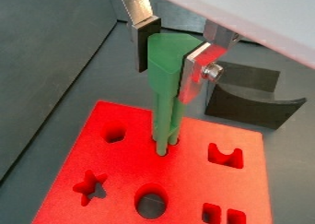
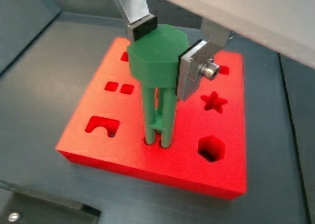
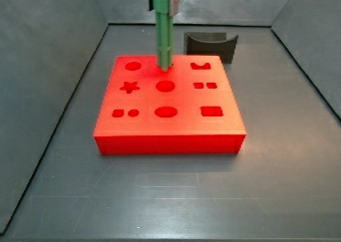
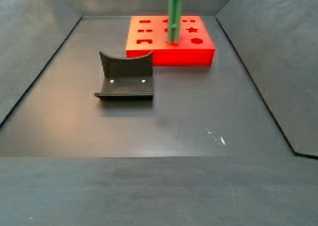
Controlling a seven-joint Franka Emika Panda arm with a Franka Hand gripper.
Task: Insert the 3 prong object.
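Tool clamped narrow on the hexagonal head of the 3 prong object, silver fingers flat against opposite faces, poised over the red block toward the far edge of the table. Peg upright, rod tips already at or just inside a hole in the block's top; how deep, not readable from any view.

Likely troubles from here, as judgement only:
- Jamming, if the three rods sit slightly rotated against the hole's shape and get pushed down regardless; thin rods liable to splay or bend.
- Tilting in the grasp, since only the head is pinched and any side load at the tips levers against the pads.
- Dragging or lifting the block, apparently loose on the table, under a skewed push or a stuck retreat.
- Letting go too soon, leaving a tall peg leaning in a shallow seat and tipping over.

Dark curved holder well apart from the block; no hazard there.
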